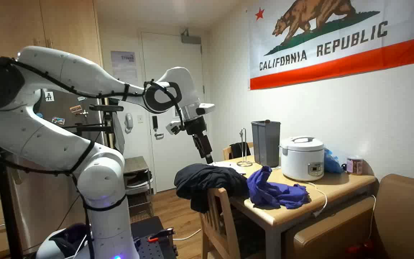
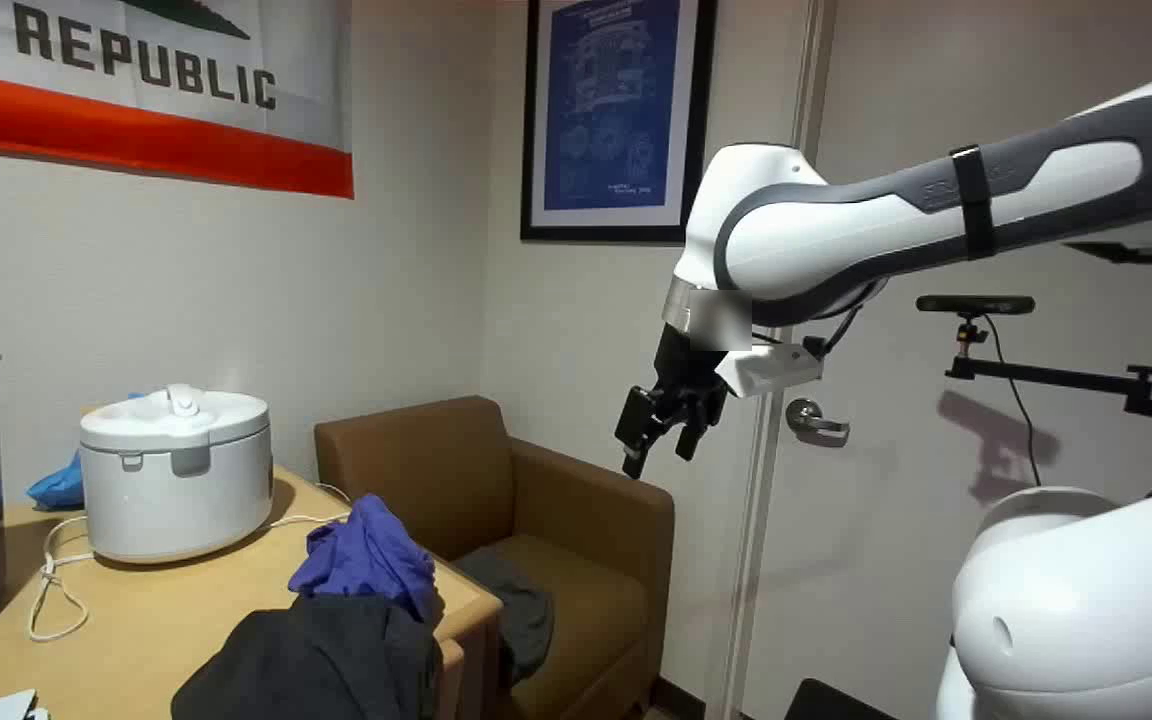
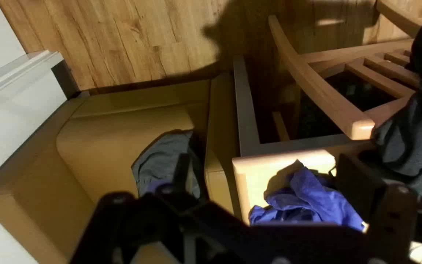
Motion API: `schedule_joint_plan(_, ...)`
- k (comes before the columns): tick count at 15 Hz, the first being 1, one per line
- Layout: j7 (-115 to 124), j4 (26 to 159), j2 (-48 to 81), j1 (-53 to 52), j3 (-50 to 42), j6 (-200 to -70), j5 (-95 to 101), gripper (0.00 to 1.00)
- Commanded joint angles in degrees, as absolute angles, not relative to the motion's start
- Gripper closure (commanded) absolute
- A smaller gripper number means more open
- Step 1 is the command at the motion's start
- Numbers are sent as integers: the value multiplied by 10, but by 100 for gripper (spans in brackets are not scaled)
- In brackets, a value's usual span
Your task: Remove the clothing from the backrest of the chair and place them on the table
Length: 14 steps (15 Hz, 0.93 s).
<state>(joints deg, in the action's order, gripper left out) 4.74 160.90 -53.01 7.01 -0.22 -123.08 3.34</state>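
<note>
A black garment lies bunched over the chair's slatted backrest and reaches the table's edge; it also shows in the wrist view. A separate navy-blue garment cannot be told apart from it. The light wood table stands against the chair; its corner shows in the wrist view. My gripper is in the air above the garment in an exterior view; it also shows in an exterior view. In the wrist view its fingers are wide apart with nothing between them.
A violet-blue cloth lies on the table corner. A white rice cooker, grey bin and metal stand stand on the table. A brown armchair holds a dark grey cloth. Another chair stands behind.
</note>
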Motion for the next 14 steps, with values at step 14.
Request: schedule_joint_plan(14, -7, 1554, -466, -6, 37, -1328, 57, 0)
